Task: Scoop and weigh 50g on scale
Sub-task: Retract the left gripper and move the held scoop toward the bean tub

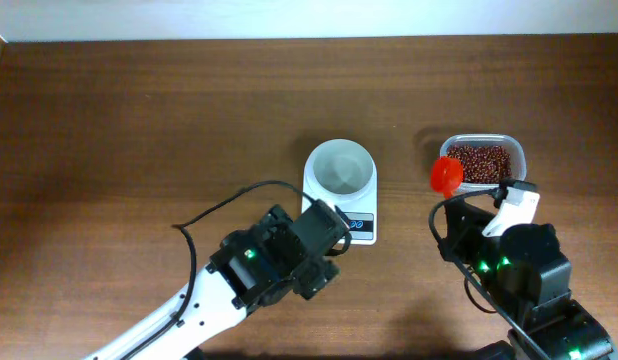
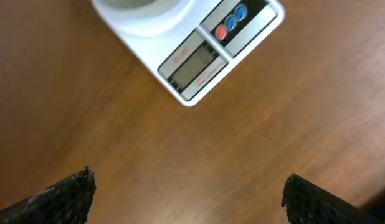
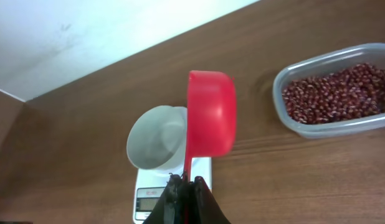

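Observation:
The white scale (image 1: 341, 205) carries a round white bowl (image 1: 339, 166) that looks empty. Its grey display and its blue and red buttons show in the left wrist view, on the scale (image 2: 199, 59). My left gripper (image 1: 327, 238) hovers just in front of the display, open, with nothing between its fingers (image 2: 73, 193). My right gripper (image 3: 187, 186) is shut on the handle of a red scoop (image 3: 211, 112). The scoop (image 1: 447, 176) hangs in the air between the scale and the bean tub, turned on its side. Its inside does not show.
A clear plastic tub (image 1: 520, 152) full of red beans (image 3: 336, 93) stands to the right of the scale. A black cable (image 1: 224, 205) loops over the wooden table (image 1: 139, 120) beside the left arm. A pale wall edges the far side.

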Controlling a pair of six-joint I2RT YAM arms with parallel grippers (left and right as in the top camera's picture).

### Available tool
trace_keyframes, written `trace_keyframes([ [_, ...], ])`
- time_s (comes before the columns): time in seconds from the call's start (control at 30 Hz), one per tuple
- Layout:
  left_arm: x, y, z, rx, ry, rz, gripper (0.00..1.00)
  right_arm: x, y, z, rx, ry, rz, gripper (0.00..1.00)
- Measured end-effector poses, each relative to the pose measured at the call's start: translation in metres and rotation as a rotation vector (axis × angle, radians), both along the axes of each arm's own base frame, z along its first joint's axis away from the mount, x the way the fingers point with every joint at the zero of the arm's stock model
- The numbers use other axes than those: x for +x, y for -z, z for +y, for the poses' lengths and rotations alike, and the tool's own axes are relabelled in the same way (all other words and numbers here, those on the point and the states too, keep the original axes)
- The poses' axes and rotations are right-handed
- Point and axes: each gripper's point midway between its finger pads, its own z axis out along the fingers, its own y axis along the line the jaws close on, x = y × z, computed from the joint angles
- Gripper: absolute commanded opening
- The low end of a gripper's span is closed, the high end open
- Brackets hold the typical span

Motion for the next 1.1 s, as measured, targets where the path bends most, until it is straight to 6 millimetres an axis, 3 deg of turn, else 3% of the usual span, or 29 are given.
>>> trace_keyframes([
  [0.1,-0.010,-0.019,-0.007,-0.066,0.154,0.083,0.99,-0.006,0.004,0.007,0.016,-0.045,0.025,0.04],
  [0.23,-0.002,-0.035,0.030,-0.185,0.112,0.169,0.99,-0.013,0.008,0.009,0.015,-0.068,0.067,0.04],
  [0.33,0.001,-0.061,0.041,-0.197,0.150,0.098,0.99,-0.022,-0.011,0.007,0.000,-0.084,0.057,0.04],
  [0.43,0.006,-0.062,0.049,-0.147,0.146,0.063,0.99,-0.026,-0.023,0.005,0.002,-0.086,0.043,0.04],
  [0.67,0.022,-0.063,0.074,-0.148,0.041,0.049,0.99,-0.032,-0.016,0.008,0.003,-0.108,0.079,0.04],
  [1.1,0.017,-0.067,0.063,-0.233,0.127,0.071,0.99,-0.033,-0.014,0.008,-0.001,-0.113,0.089,0.04],
])
